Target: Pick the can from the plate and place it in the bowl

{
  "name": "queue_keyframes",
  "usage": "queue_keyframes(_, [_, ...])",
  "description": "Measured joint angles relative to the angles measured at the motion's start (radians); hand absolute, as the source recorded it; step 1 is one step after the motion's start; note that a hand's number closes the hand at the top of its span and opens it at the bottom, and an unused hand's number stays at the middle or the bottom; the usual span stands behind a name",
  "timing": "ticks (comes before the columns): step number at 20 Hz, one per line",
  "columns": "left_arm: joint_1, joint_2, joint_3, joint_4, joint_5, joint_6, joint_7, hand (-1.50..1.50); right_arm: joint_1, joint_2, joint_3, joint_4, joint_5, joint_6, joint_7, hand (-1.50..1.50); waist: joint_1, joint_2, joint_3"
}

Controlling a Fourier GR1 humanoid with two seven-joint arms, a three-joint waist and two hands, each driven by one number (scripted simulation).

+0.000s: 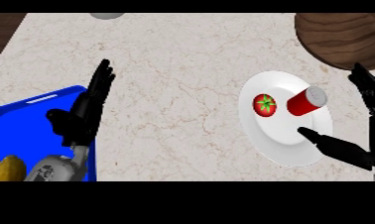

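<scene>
Cans: one, red can [304, 101] with a grey lid, standing upright on the right half of the white plate [282, 144].
Plates: one, round and white, on the marbled counter [176, 69] at the right.
Tomatoes: one, red tomato [265, 105] with a green stalk, on the plate just left of the can, close but seemingly not touching.
Bowls: one, dark wooden bowl [338, 37] at the top right corner, well above the plate, cut off by the right edge.
Trays: one, blue tray [36, 114] at the lower left, cut off by the left edge and the bottom.
Yellow item: one, yellow thing [12, 168] on the tray's lower corner, only partly in view, kind not clear.
Grey item: one, pale grey rounded shape [108, 15] at the top edge, mostly cut off, not identifiable.
Hands: two.
Left hand [82, 114]: open, fingers straight and pointing up, over the tray's right edge, holding nothing.
Right hand [344, 149]: spread wide; thumb lying over the plate's lower right rim, below the can; fingers [362, 82] up at the right edge, right of the can; palm cut off by the frame.
Contact with can: none visible; thumb and fingers both apart from it.
Can's place: on the plate, not in the bowl.
</scene>
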State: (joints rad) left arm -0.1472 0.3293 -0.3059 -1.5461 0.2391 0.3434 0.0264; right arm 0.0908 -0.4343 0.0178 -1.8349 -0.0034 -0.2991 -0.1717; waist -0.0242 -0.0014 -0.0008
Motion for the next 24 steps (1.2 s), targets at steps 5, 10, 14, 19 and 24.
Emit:
queue_keyframes(5, [-0.017, -0.017, 0.003, 0.016, -0.018, -0.014, 0.002, 0.00, -0.045, -0.103, -0.044, -0.101, 0.068, 0.008, 0.275, -1.50, 0.014, 0.000, -0.001])
queue_keyframes(10, [-0.031, -0.030, 0.020, 0.051, -0.024, -0.041, -0.015, 0.00, -0.122, -0.181, -0.062, -0.113, 0.045, 0.100, 0.508, -1.50, 0.023, 0.002, -0.001])
queue_keyframes(14, [-0.050, -0.032, 0.028, 0.038, -0.031, -0.048, 0.015, 0.00, -0.161, -0.221, -0.047, -0.079, 0.026, 0.181, 0.641, -1.50, 0.027, 0.002, 0.000])
queue_keyframes(19, [-0.024, -0.049, 0.030, 0.026, -0.052, -0.058, 0.010, 0.00, -0.163, -0.221, -0.015, -0.037, 0.040, 0.258, 0.720, -1.50, 0.027, 0.001, 0.000])
queue_keyframes(24, [-0.015, -0.077, 0.056, 0.029, -0.075, -0.083, 0.008, 0.00, -0.158, -0.182, -0.024, 0.005, 0.061, 0.335, 0.716, -1.50, 0.025, 0.001, 0.001])
